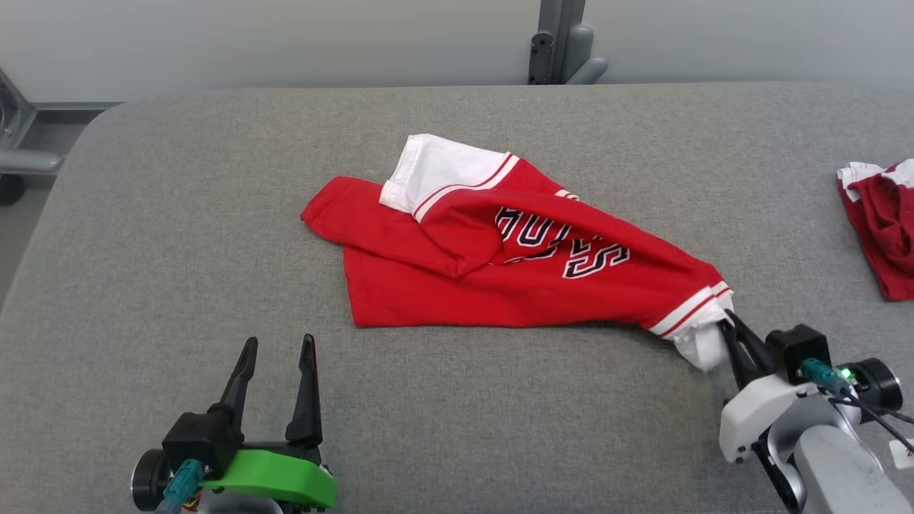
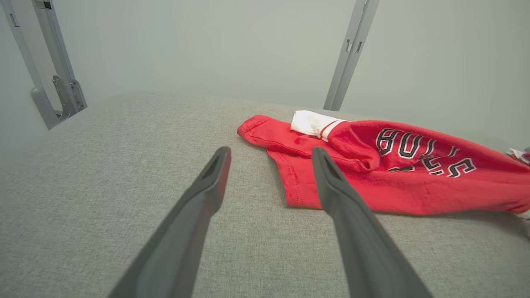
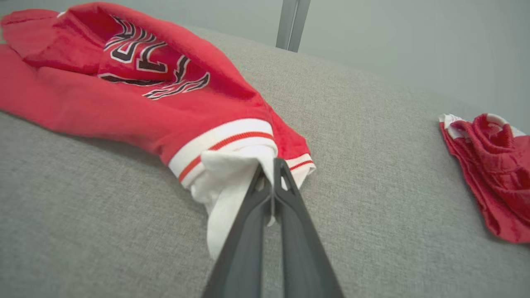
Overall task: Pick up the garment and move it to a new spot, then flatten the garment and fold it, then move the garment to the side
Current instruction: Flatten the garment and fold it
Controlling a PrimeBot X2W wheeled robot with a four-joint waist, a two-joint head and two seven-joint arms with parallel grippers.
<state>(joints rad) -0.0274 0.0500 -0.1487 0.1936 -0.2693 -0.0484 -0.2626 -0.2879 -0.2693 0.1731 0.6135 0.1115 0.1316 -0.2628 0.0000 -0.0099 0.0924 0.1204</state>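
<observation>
One white-trimmed end of the red Bulls jersey, crumpled mid-table, is pinched in the closed right gripper, seemingly for dragging it elsewhere, while the left gripper rests nearby, fingers spread.

1. The garment lies folded over itself, so part of its black-and-white lettering is tucked under a fold and cannot be read whole.
2. At the garment's 4 o'clock end, the tips of the right gripper are sunk in the white cuff. How much cloth sits between the pressed-together fingers is hidden.
3. A second red cloth at 3 o'clock is cut by the picture's edge.
4. The left gripper, at 7 o'clock, has its wrist cut off by the bottom edge.
5. A metal post at 12 o'clock is cut by the top edge.
6. In the left wrist view the garment runs off at 3 o'clock.
</observation>
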